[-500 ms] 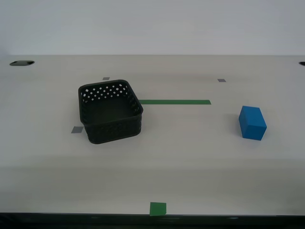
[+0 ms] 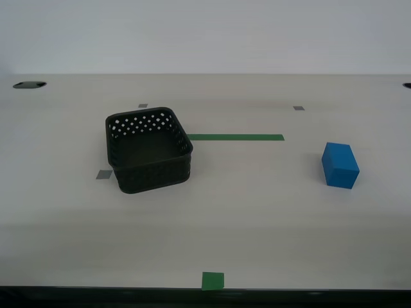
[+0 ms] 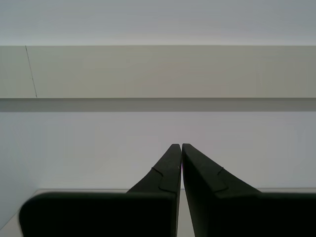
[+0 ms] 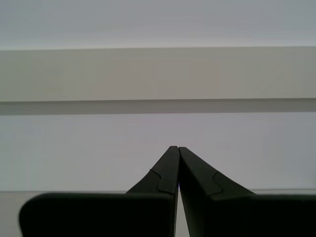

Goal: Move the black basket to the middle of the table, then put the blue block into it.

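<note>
Both grippers, my first gripper [image 4: 174, 148] and my second gripper [image 3: 177, 146], closed, seemingly level, wall-facing.

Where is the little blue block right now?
The blue block sits on the table at the exterior view's right, beyond the green tape strip.

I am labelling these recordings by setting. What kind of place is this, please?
Probably a lab or test bench, not a home: a bare pale table against a blank wall, marked with a green tape strip and a green square, holding only a black basket and a blue block.
</note>
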Motion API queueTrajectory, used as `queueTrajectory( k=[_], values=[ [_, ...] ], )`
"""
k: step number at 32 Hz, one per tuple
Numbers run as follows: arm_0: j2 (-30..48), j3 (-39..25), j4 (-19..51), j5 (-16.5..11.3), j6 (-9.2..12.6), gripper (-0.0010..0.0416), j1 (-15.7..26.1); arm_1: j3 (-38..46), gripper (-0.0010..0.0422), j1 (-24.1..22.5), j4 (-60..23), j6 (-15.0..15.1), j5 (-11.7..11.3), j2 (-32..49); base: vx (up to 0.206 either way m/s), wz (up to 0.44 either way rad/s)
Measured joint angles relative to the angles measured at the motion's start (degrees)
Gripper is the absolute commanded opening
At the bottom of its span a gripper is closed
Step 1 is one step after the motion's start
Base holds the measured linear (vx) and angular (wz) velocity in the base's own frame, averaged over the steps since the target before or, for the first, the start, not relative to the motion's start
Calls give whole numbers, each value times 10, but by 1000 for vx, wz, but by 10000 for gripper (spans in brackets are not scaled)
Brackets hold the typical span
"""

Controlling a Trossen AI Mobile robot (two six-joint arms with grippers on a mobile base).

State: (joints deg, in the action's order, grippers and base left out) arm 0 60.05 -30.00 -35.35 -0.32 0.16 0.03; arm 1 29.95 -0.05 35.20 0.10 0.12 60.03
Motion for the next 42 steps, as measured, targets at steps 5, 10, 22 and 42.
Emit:
queueTrajectory(
  k=[5,10,22,42],
  values=[
    [0,0,0,0,0,1,0,0,0,0,0,0,0,0,0,0],
    [0,0,0,0,0,1,0,0,0,0,0,0,0,0,0,0],
    [0,0,0,0,0,1,0,0,0,0,0,0,0,0,0,0],
    [0,0,2,0,5,1,0,130,0,-2,-223,-68,78,1,0,0]
  ],
)
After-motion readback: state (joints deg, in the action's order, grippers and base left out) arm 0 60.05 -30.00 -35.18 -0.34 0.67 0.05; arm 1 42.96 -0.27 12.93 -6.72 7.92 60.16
